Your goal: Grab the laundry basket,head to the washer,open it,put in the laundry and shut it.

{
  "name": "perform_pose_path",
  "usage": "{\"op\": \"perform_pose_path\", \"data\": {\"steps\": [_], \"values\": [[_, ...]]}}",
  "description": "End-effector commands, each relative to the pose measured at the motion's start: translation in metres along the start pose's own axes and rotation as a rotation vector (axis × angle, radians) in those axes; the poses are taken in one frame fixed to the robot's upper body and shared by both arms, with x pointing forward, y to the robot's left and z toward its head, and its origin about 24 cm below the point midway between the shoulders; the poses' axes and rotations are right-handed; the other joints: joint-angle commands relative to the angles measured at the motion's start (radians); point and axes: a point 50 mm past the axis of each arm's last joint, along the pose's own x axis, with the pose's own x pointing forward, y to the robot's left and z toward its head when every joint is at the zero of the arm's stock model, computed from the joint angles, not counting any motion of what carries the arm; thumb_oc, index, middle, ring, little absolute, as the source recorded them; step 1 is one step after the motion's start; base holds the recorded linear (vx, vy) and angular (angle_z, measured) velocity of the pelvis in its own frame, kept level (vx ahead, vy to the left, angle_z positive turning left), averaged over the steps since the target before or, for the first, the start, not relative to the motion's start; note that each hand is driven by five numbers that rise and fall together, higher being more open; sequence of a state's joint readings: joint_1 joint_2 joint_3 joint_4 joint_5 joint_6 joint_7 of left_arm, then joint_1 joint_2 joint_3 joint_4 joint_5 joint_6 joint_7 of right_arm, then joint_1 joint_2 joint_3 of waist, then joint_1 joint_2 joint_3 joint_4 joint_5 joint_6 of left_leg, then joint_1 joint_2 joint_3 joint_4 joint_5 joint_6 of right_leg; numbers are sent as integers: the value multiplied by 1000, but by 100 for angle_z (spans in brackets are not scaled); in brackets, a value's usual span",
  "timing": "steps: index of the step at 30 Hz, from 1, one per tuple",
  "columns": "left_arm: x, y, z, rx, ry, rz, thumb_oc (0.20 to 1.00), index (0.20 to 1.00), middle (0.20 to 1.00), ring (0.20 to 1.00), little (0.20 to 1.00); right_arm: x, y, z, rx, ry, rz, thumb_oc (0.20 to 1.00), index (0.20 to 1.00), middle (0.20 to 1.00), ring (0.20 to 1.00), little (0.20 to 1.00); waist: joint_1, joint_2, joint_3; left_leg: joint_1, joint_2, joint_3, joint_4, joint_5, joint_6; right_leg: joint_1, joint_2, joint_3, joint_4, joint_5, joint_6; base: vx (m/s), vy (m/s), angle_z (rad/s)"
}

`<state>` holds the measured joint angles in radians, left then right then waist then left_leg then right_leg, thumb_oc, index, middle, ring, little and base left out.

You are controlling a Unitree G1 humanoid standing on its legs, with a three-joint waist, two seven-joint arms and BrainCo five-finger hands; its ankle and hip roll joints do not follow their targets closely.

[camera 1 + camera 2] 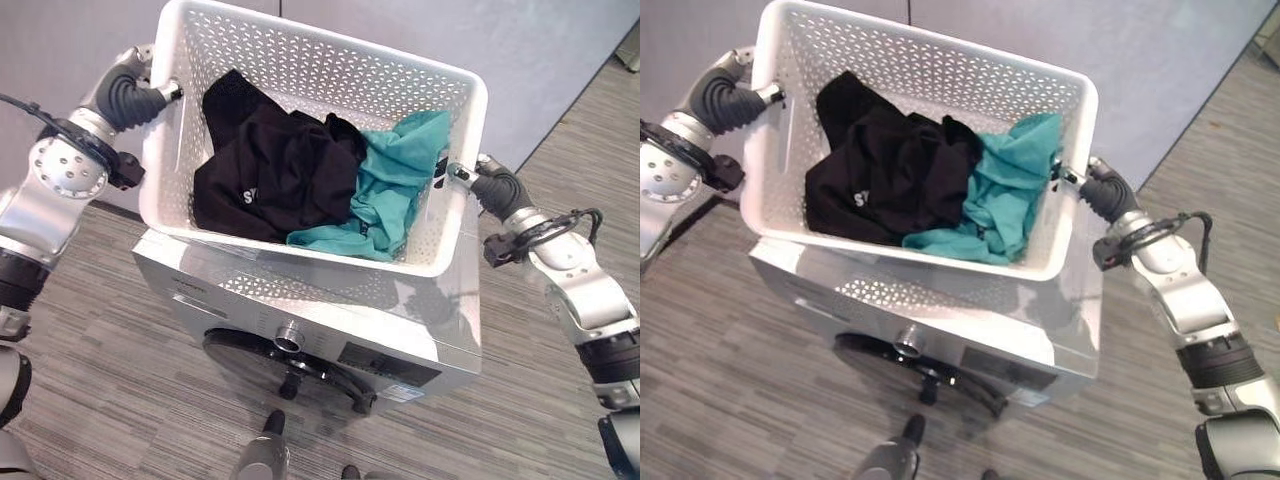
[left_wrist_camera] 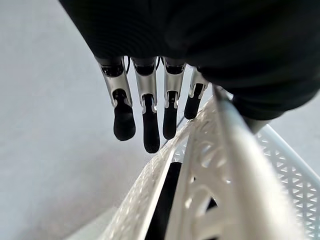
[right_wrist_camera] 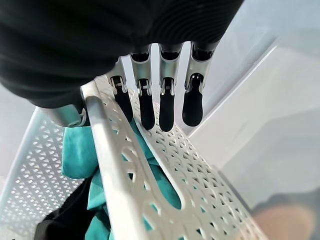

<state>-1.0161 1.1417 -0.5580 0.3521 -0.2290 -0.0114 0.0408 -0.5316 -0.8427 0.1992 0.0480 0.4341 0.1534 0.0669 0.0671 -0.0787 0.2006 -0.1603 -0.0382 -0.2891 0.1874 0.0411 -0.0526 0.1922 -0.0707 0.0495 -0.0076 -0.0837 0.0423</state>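
The white perforated laundry basket (image 1: 300, 32) stands on top of the silver washer (image 1: 425, 335), holding a black garment (image 1: 270, 170) and a teal garment (image 1: 390, 185). My left hand (image 1: 155, 95) is at the basket's left rim; its fingers (image 2: 149, 117) hang straight outside the wall, a little apart from it. At the right rim is my right hand (image 1: 485, 182), whose straight fingers (image 3: 167, 107) lie along the outer wall while the thumb sits on the inner side. The washer's dark round door (image 1: 300, 368) faces me and is shut.
A grey wall (image 1: 560, 60) rises right behind the washer and basket. Striped grey flooring (image 1: 90, 400) spreads to both sides and in front of the machine. A control knob (image 1: 288, 338) sits above the door.
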Motion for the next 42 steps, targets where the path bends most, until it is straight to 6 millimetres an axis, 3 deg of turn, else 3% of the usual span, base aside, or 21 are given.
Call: {"op": "perform_pose_path", "data": {"steps": [1, 12, 13, 14, 15, 16, 17, 18, 24, 34, 37, 41, 42], "values": [[-6, 66, -19, 60, 128, 200, 200, 200, 200, 200, 200, -26, -32, -37, -92, 204, -55, 200, 200, 200, 200, 200, 22, 48, -74, 171, 174, -13, -108, -112, -25, -124, -38, 11, 22, 38, 46, 7, 37, 0], [-10, 47, -34, 41, 179, 116, 200, 200, 200, 200, 200, -43, -56, -44, -162, 285, -106, 200, 200, 200, 200, 200, -4, 45, -66, 167, 182, -7, -139, -109, -23, -133, -43, 4, 0, 46, 57, 14, 12, -2], [-9, 45, -33, 45, 179, 108, 523, 523, 523, 523, 523, -47, -61, -43, -175, 290, -116, 200, 200, 200, 200, 200, -8, 43, -67, 165, 183, -11, -146, -107, -24, -134, -43, -1, -3, 47, 58, 12, 0, 6], [-7, 43, -33, 54, 182, 100, 583, 583, 583, 583, 583, -49, -68, -38, -201, 289, -127, 200, 200, 200, 200, 200, -13, 40, -65, 165, 186, -11, -156, -105, -24, -138, -43, -6, -6, 48, 61, 5, -6, 5], [-7, 43, -33, 54, 182, 100, 896, 896, 896, 896, 896, -49, -69, -38, -201, 289, -127, 200, 200, 200, 200, 200, -12, 40, -65, 165, 186, -11, -157, -105, -24, -138, -42, -6, -6, 48, 61, 5, -7, 4], [-7, 43, -34, 60, 190, 99, 1000, 1000, 1000, 1000, 1000, -48, -71, -35, -209, 286, -131, 200, 200, 200, 200, 200, -12, 37, -65, 167, 189, -10, -161, -104, -24, -141, -42, -7, -6, 50, 62, 0, 0, 0], [-7, 44, -35, 63, 196, 103, 1000, 1000, 1000, 1000, 1000, -46, -74, -31, -218, 279, -133, 423, 423, 423, 423, 423, -12, 35, -64, 169, 191, -7, -165, -103, -24, -145, -40, -5, -5, 52, 63, 19, 4, -5], [-7, 49, -38, 79, 218, 114, 1000, 1000, 1000, 1000, 1000, -42, -79, -24, -235, 272, -138, 1000, 1000, 1000, 1000, 1000, -13, 33, -65, 174, 196, 1, -174, -102, -25, -149, -39, -3, -7, 55, 65, 16, 5, -8], [-7, 65, -40, 131, 248, 166, 1000, 1000, 1000, 1000, 1000, -32, -91, -7, -254, 227, -177, 1000, 1000, 1000, 1000, 1000, -19, 29, -72, 187, 203, 18, -195, -99, -26, -146, -39, -2, -28, 65, 71, 11, 11, -7], [-18, 79, -45, 133, 239, 361, 1000, 1000, 1000, 1000, 1000, -8, -79, 11, -136, 81, -226, 1000, 1000, 1000, 1000, 1000, -15, 27, -86, 215, 206, 33, -214, -107, -25, -138, -40, 15, -39, 67, 73, 1, 1, -6], [-24, 84, -44, 110, 221, 427, 1000, 1000, 1000, 1000, 1000, -6, -85, 20, -109, 29, -284, 1000, 1000, 1000, 1000, 1000, -13, 28, -90, 220, 206, 34, -215, -108, -25, -135, -39, 19, -42, 67, 72, 5, -15, -6], [-55, 92, -51, 51, 181, 586, 1000, 1000, 1000, 1000, 1000, -21, -110, 27, -126, -35, -473, 1000, 1000, 1000, 1000, 1000, 3, 20, -94, 216, 203, 27, -214, -107, -24, -132, -41, 27, -52, 69, 67, -1, -16, -2], [-81, 92, -62, 45, 195, 642, 1000, 1000, 1000, 1000, 1000, -34, -118, 22, -123, -42, -544, 1000, 1000, 1000, 1000, 1000, 9, 26, -101, 216, 201, 22, -215, -109, -23, -129, -40, 33, -59, 70, 63, -2, -31, -2]]}}
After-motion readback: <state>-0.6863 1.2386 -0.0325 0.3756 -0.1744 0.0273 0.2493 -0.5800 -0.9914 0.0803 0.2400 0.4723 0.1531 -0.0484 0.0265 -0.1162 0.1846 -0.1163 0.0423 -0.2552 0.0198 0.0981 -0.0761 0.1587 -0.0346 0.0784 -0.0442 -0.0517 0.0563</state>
